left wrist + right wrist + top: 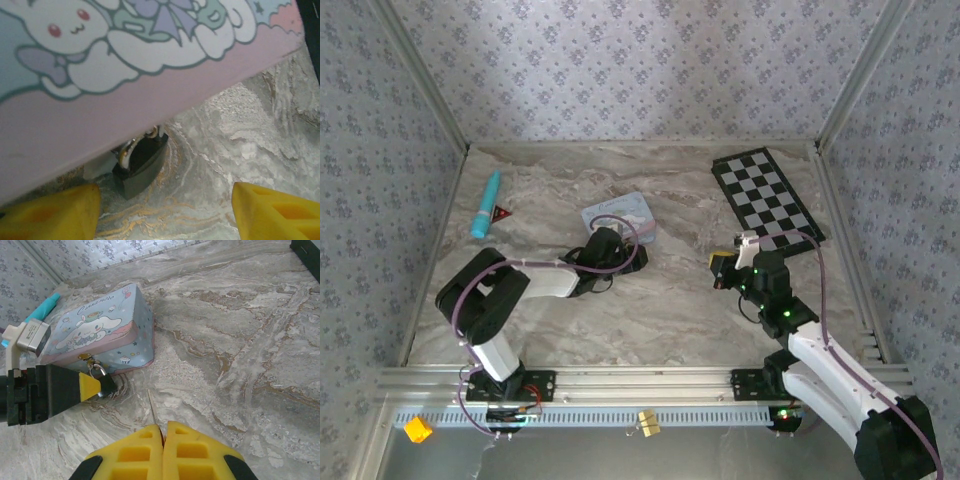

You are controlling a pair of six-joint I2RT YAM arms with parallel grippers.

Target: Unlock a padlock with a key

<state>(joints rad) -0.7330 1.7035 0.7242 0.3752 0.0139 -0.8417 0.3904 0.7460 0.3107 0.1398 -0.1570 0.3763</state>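
Where the front wall of the pale blue cartoon tin [100, 332] meets the marbled table [240, 340], the padlock [141, 167] hangs from the tin's hasp by its thin silvery shackle [124, 152]. Its black body leans outward and its lower end rests on the table. Small, rigid, metal by the look: probably light, hard and smooth, so I expect it to swing on the shackle and slide away if pushed from one side only. Best hold, as I judge it, is across the flat faces of the body, low down and clear of the shackle, leaving the bottom end uncovered (keyhole presumably there; not visible). Left gripper [165, 215] straddles it, with yellow fingertips [50, 215] spread wide and the body between them, nearer one. In the right wrist view that finger is just beside it or touching; cannot tell which. Right gripper [163, 437] sits well apart over open table, jaws pressed together and pinching a thin pale sliver, probably the key [152, 409], which points toward the tin.
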